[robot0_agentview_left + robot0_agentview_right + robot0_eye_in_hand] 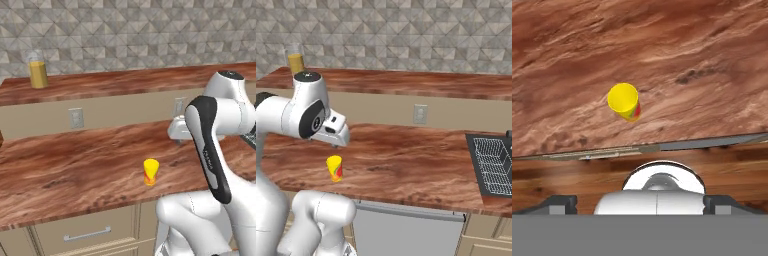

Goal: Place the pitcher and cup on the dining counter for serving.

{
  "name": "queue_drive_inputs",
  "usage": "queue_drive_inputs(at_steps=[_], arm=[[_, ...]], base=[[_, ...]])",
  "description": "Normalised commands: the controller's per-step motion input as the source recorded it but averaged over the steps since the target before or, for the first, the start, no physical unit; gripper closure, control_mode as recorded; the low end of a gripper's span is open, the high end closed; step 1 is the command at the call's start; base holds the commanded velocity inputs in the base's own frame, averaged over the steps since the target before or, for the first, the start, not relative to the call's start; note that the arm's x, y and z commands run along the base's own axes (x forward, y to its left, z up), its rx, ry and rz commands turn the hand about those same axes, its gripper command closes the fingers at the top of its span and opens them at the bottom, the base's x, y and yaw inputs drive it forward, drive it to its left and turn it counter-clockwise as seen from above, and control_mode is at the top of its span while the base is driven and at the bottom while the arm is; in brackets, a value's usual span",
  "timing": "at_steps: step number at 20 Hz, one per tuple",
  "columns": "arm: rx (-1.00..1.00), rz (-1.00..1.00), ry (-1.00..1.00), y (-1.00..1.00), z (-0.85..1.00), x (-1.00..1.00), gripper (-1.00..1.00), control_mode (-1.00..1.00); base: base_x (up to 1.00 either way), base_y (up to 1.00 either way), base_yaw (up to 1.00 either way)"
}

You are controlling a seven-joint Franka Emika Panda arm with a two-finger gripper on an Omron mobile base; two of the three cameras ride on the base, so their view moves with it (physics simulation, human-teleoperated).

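jaws: wide apart, holding nothing | small bright-yellow cup with red patch [151, 171]: centre of left base view, on broad wood-grain worktop [75, 170]; tall orange-yellow transparent pitcher [37, 70]: upper left, on narrow reddish-brown dining counter [125, 80]

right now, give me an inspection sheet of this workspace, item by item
surface: broad wood-grain worktop in front, drawers below; sink with a wire rack at its right end
job's things: pitcher stands upright on the dining counter, far left, by the tiled wall; cup stands upright on the worktop near its front edge, not yet on the dining counter
clutter: nothing seen
grippers: gripper above the worktop, over the cup, jaws open, holding nothing
cables: nothing seen
surroundings: grey tiled wall behind the dining counter; outlet on the beige panel below it
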Motion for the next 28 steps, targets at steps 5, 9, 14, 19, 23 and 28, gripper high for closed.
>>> queue_drive_inputs(at_steps=[5, 9, 14, 19, 23, 28], arm=[[0.0, 0.0, 0.21, 0.0, -0.11, 0.21, -1.0, -1.0], [0.0, 0.0, 0.13, 0.06, -0.42, 0.41, -1.0, -1.0], [-0.02, -0.01, 0.01, 0.01, -0.56, 0.29, -1.0, -1.0], [0.0, -0.01, 0.0, 0.0, -0.54, 0.26, -1.0, -1.0], [0.0, 0.0, 0.0, 0.0, -0.44, 0.17, -1.0, -1.0], [0.0, 0.0, 0.0, 0.0, -0.38, 0.13, -1.0, -1.0]], base=[[0.0, 0.0, 0.0], [0.0, 0.0, 0.0], [0.0, 0.0, 0.0], [0.0, 0.0, 0.0], [0.0, 0.0, 0.0], [0.0, 0.0, 0.0]])
